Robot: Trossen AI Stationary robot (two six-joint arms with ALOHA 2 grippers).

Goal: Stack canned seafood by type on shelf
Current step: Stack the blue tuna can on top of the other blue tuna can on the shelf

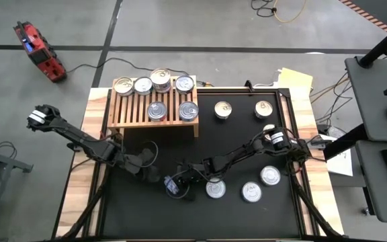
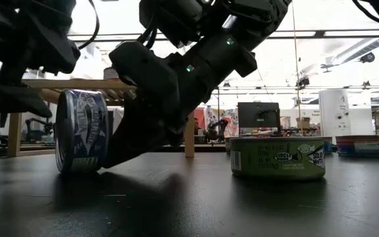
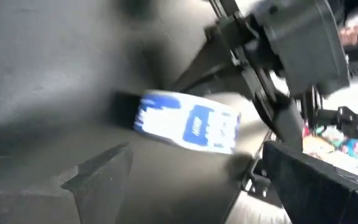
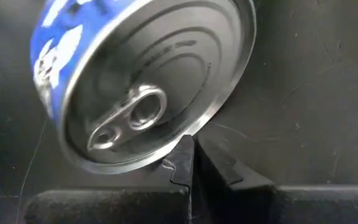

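Blue-labelled and standing on its rim, one can (image 2: 81, 131) rests on the black desk (image 1: 247, 222) near the front middle, lid facing the right pincer (image 4: 191, 163). That pincer is closed tight with its tips touching the lid's lower edge; it grips nothing. Just beside the can, on its other side, the left pincer (image 1: 154, 161) is spread wide. To do this step well, I judge the right tips should only steady the can while the left fingers straddle its label, close squarely, then lift clear. Nearby lies a flat green-labelled can (image 2: 278, 157), so the swing should avoid it. Farther back, the wooden shelf (image 1: 127, 109) already carries seven cans; the blue one belongs on a matching tin, set down level.
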